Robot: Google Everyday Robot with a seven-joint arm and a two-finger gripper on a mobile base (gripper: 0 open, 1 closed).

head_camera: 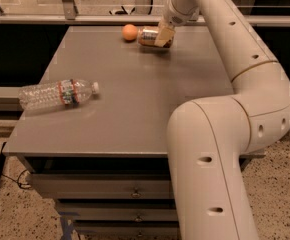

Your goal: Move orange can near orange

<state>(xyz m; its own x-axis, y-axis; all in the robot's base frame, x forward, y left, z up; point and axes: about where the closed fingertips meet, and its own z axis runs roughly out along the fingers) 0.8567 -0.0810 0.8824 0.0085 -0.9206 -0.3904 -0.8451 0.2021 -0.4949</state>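
Gripper: the gripper [161,38] is at the far edge of the table [135,99], a little right of the middle, and it is opening to let go of the right end of the orange can [147,36].
Orange can: it is on its side, very low over the table or resting on it; I cannot tell which. Its left end is just beside the orange [130,31], with a thin gap between them.
Risk 1: the can is a smooth metal cylinder lying sideways. If it is released on its curved side, I think it may roll away, or roll into the fruit.
Risk 2: the orange is a small ball with nothing to stop it. A light push from the can could send it to the far edge and off the table.
Risk 3: thin metal may dent if the grip is too strong.
Materials: the can is shiny, orange-copper; the orange is matte and round; the table top is flat, grey and plain.
Other: a clear plastic water bottle [57,93] with ribbed walls lies on its side near the left edge, well apart.
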